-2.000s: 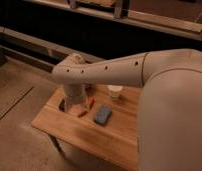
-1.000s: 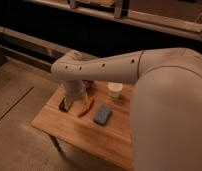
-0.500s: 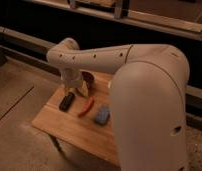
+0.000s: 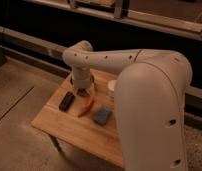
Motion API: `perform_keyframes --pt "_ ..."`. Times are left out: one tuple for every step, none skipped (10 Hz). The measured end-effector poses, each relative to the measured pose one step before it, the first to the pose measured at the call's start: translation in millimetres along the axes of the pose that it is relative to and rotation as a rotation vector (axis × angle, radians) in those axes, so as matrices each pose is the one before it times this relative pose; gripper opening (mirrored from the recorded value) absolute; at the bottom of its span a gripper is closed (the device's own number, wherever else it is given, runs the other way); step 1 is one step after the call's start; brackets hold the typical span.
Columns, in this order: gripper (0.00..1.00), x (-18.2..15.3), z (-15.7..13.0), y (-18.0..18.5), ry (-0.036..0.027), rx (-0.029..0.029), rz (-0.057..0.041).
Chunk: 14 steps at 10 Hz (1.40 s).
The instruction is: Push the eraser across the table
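The eraser, a small black bar, lies on the left part of the light-brown wooden table, near its left edge. My gripper hangs from the white arm just right of and behind the eraser, well above the table top and apart from the eraser. The orange-red marker lies right below the gripper, between the eraser and the blue-grey pad.
A white cup stands at the back of the table, partly behind my arm. My big white arm covers the table's right side. A dark wall with rails runs behind; the floor lies to the left and front.
My arm has swung back and to the right, off the eraser's spot. The eraser still lies in plain view left of the marker.
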State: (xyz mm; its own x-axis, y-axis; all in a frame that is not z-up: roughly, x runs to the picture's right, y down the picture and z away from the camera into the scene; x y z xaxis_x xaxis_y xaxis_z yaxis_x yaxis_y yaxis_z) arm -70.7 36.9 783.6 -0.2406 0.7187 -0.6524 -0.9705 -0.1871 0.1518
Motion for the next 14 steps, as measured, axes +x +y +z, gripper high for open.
perform_keyframes --pt "0.65 -2.63 7.27 -6.48 0.01884 0.00467 0.01130" --pt "0.65 -2.54 5.11 -1.00 0.01252 0.00722 -0.00150" --pt "0.65 -2.18 4.97 3.56 0.01122 0.02122 -0.01690" --pt "0.65 -1.54 2.98 5.61 0.00575 0.02325 -0.02071" --pt "0.65 -0.20 3.46 4.46 0.00691 0.02076 -0.01653" --pt "0.65 1.08 5.83 7.81 0.01305 0.03197 -0.02482" --pt "0.65 0.25 3.60 3.62 0.00914 0.01717 -0.01008" --pt "0.65 0.41 4.98 2.31 0.01289 0.02016 -0.00671" --pt "0.65 0.53 7.13 0.50 0.01926 0.02164 -0.00021" --pt "0.65 -0.30 5.02 -0.08 0.01473 0.01296 0.00381" --pt "0.65 -1.00 3.45 -0.47 0.01103 0.01247 0.00444" --pt "0.65 -0.90 3.37 -0.45 0.01012 0.01237 0.00237" --pt "0.65 -1.54 4.98 0.60 0.01349 0.02071 -0.00043" --pt "0.65 -2.97 -1.58 6.38 -0.00180 0.00536 -0.01135"
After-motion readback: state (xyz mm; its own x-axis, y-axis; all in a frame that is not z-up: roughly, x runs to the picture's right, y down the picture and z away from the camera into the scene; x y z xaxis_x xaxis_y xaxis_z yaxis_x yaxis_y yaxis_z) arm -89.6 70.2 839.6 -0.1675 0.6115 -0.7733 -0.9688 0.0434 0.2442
